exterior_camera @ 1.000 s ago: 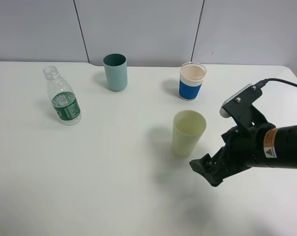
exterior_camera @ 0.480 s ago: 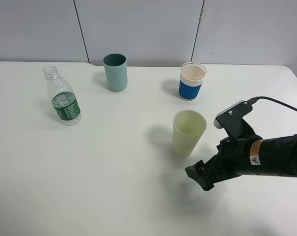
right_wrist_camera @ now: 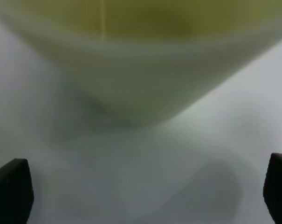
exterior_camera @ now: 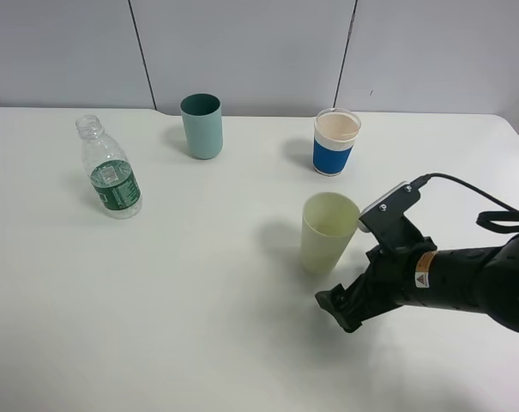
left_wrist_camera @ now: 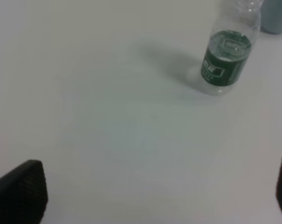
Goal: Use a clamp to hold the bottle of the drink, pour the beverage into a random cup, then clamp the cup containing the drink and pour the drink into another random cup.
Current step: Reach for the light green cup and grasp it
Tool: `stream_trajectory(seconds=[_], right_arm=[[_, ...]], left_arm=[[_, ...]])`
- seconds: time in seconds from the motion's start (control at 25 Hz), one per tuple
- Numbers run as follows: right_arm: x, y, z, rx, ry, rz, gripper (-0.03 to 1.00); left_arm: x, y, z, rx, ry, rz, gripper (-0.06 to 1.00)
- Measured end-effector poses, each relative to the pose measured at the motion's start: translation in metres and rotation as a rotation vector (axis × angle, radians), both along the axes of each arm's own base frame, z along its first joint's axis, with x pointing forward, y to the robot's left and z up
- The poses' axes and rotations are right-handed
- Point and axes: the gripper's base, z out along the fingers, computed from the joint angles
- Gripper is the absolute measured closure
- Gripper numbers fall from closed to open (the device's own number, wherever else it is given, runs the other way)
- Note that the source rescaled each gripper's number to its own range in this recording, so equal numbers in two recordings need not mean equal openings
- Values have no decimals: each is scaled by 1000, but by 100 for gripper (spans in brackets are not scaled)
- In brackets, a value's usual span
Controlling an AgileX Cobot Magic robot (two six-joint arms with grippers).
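Right gripper (exterior_camera: 338, 307) jaws spread wide, holding nothing, low over the table (exterior_camera: 199, 326), just beside the tumbler (exterior_camera: 329, 232) on its near side and not touching it. In the right wrist view the tumbler fills the gap ahead, between the two fingertips. Left gripper (left_wrist_camera: 152, 189) is also wide and empty, with the bottle (left_wrist_camera: 227, 58) well ahead of it. Tumbler stands upright mid-table, right of centre. It is probably light, thin-walled plastic, smooth and tapered, so it could slide in the jaws or flex if squeezed hard. Best hold is likely mid-wall, below the rim, with the jaws level. Its inside looks pale and bare from above, but clear liquid would barely show, so I cannot tell the fill. Bottle is upright far left, uncapped, level unclear. Banded cup (exterior_camera: 336, 142) is upright behind the tumbler, well apart, and its cream inside looks empty. Teal cup (exterior_camera: 201, 126) is at the back, its inside too dark to judge.
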Motion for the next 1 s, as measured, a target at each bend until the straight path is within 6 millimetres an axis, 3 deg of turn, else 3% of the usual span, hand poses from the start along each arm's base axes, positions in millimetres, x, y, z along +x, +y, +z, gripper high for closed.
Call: stream_trajectory(seconds=[0.52,1.0], right_arm=[[13,6,16,70,-246,33,-3],[-10,-14,25,166,-495,32,-3]], left_arm=[[0,0,0,0,0,0,-6],[0,0,0,0,0,0,-6]])
